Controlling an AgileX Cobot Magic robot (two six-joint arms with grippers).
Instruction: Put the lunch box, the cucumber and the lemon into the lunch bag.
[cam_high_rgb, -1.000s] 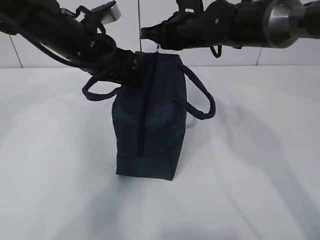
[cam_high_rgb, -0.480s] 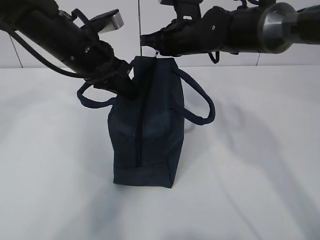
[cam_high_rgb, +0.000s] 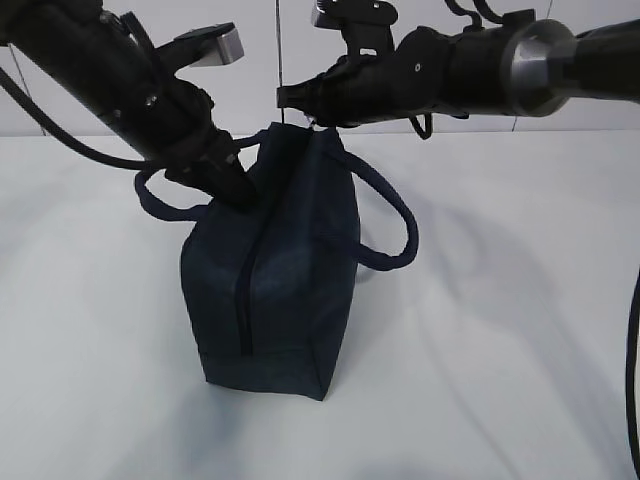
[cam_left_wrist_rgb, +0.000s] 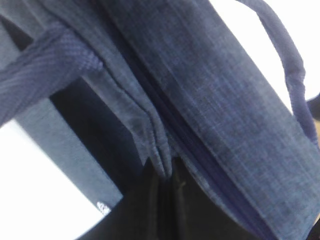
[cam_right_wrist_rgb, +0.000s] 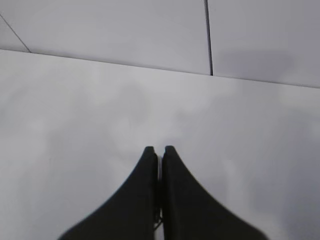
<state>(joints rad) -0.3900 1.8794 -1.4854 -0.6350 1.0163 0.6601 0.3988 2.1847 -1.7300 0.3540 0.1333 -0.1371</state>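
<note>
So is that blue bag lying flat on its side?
No, the lunch bag stands upright on the table, its handles looping out to either side.

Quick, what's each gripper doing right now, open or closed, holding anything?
Left gripper: closed, pinching the lunch bag fabric.
Right gripper: closed at the bag's top end; what it holds cannot be told.

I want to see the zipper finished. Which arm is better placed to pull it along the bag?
The right. The right gripper is pinched shut at the top end of the lunch bag, apparently on the zipper pull. The left gripper is clamped on the bag's fabric, holding it steady.
</note>
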